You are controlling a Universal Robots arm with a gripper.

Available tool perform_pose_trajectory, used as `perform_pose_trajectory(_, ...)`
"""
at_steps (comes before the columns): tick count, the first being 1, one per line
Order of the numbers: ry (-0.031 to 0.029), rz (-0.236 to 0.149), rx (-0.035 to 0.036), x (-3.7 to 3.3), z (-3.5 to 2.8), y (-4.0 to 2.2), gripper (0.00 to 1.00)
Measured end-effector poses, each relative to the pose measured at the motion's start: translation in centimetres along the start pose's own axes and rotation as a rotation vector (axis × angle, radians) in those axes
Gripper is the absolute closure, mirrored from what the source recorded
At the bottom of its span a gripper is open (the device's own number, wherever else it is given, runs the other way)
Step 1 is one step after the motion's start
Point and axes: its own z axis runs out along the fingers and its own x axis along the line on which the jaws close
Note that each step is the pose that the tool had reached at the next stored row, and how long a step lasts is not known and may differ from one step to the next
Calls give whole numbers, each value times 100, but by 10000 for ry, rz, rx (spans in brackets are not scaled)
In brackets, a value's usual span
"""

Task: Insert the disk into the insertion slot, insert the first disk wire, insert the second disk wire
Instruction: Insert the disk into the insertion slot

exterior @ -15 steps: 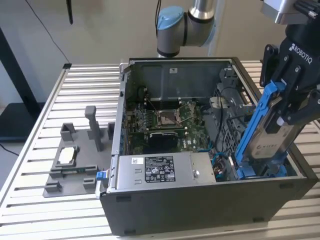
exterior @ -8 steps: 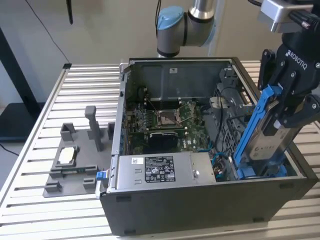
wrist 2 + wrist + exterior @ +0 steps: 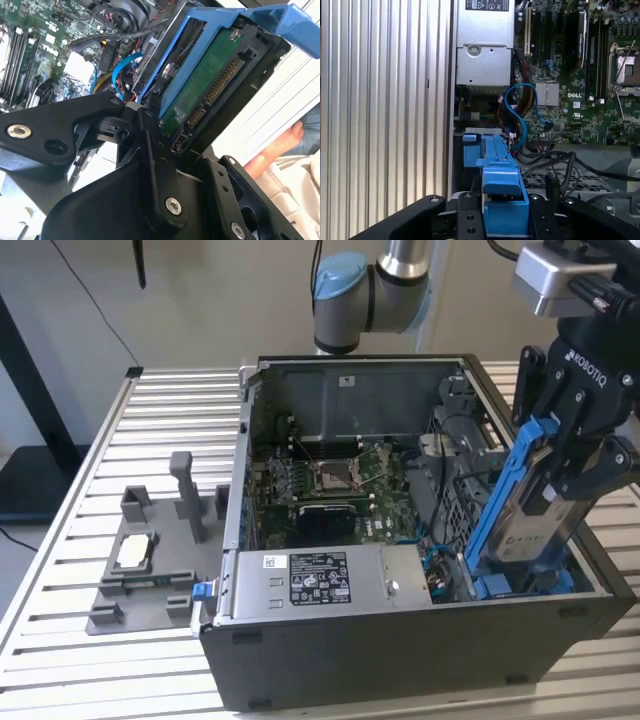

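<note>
Closest up, my gripper (image 3: 502, 218) is clamped on the disk (image 3: 532, 515) by its blue carrier frame (image 3: 501, 195) (green circuit board (image 3: 200, 92) facing the second wrist view). I hold it tilted, lower end at the insertion slot (image 3: 500, 588) inside the computer case (image 3: 400, 650), at the exterior view's right.

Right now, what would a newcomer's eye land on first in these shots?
The bright blue carrier of the disk, clamped at a tilt in the gripper at the exterior view's right, with its lower end down by the insertion slot. Next comes the open computer case on the slatted table, with its motherboard exposed. In the second wrist view, the disk's green circuit board faces the camera.
</note>
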Motion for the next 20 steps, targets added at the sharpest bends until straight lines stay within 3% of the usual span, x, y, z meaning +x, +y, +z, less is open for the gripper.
perform_pose_trajectory(7, 1, 0, 2, -27, 61, -12, 67)
perform_pose_trajectory(17, 0, -1, 12, -39, 222, -20, 67)
perform_pose_trajectory(20, 3, 0, 28, -39, 227, -20, 67)
